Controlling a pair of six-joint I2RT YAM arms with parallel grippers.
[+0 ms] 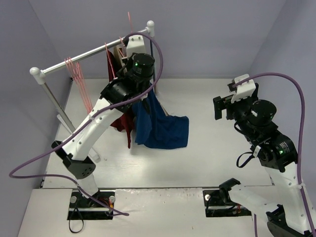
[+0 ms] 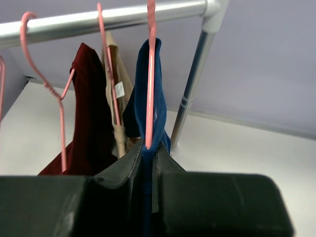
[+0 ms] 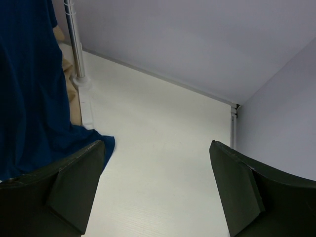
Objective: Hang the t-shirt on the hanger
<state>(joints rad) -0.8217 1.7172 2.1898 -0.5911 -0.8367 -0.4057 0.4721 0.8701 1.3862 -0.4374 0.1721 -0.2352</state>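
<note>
Below the clothes rail [image 1: 94, 52], toward its far end, the t-shirt [image 1: 163, 129] hangs draped on the pink hanger [image 2: 150, 74]. Its lower half spills down onto the worktop [image 1: 212, 98] in front of the rail. The left claw [image 2: 146, 150] is pinched closed on the hanger's wire where the navy cloth gathers round it, so cloth and wire both sit between its fingers. The hanger's top pokes up past the rail; whether it is hooked over the rail I cannot tell. The right claw [image 3: 155, 165] stands wide open and empty, well away from the rail and apart from the shirt. The shirt looks light and limp, and likely to slide off such thin wire. It is probably best taken at a shoulder seam or the collar, with the stiff hanger gripped by its neck.
</note>
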